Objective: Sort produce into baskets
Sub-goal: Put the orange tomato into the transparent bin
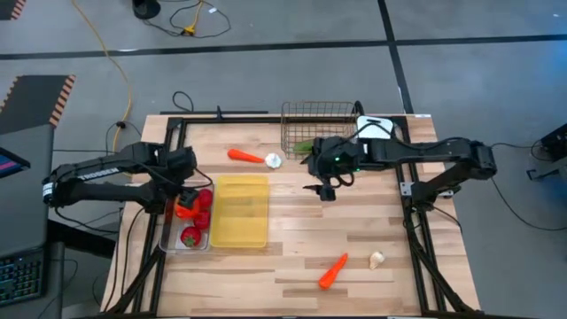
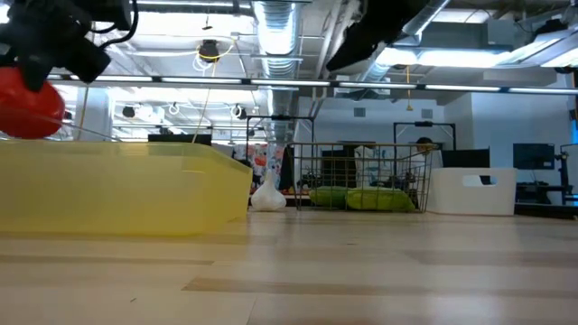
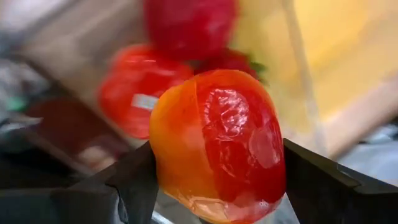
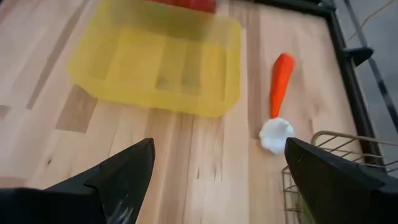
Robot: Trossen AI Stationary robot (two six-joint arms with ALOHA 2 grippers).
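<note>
My left gripper is shut on an orange-red pepper, just above the clear bin, where red tomatoes lie. In the low view the pepper hangs at the far left. My right gripper is open and empty above the bare table, between the yellow tray and the wire basket. Green cucumbers lie in the basket. One carrot and a white garlic piece lie beside the basket. Another carrot and a white piece lie near the front. My left gripper pinches the pepper between its two fingers, one on its orange side and one on the opposite red side. The fingers come from above, slanting down. The pepper is lifted clear, over the tomatoes in the bin.
A white tray stands to the right of the wire basket at the back. The yellow tray holds nothing. The black frame rails run along the table's sides. The middle and front of the wooden table are mostly bare.
</note>
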